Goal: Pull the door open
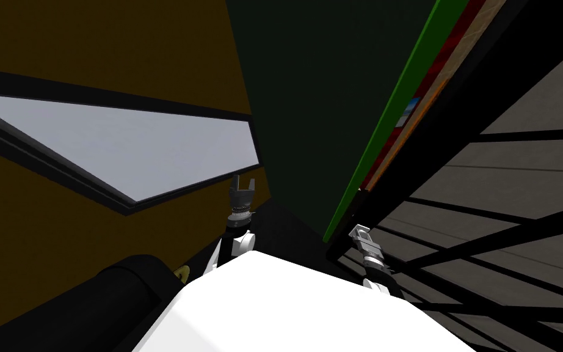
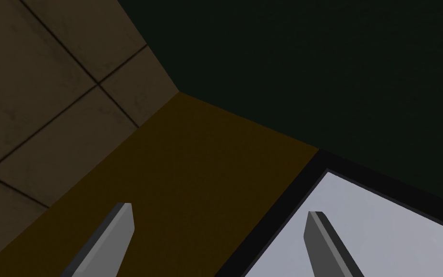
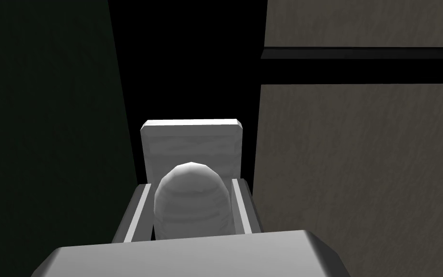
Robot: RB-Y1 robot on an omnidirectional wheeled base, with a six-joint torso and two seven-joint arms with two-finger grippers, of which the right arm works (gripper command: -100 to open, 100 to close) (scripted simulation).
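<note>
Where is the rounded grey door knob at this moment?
In the right wrist view, the rounded grey door knob sits clamped between the fingers of the right tool, against its square grey backplate, with a dark green wall beside it.

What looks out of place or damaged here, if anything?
Nothing stands out. The right end effector is shut squarely on the light grey door handle, and the left end effector hangs open by the window.

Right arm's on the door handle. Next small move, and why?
Probably a short pull back toward the chest with the right gripper: its jaws press both sides of the rounded grey handle beside the dark green wall, so the grip looks set.
</note>
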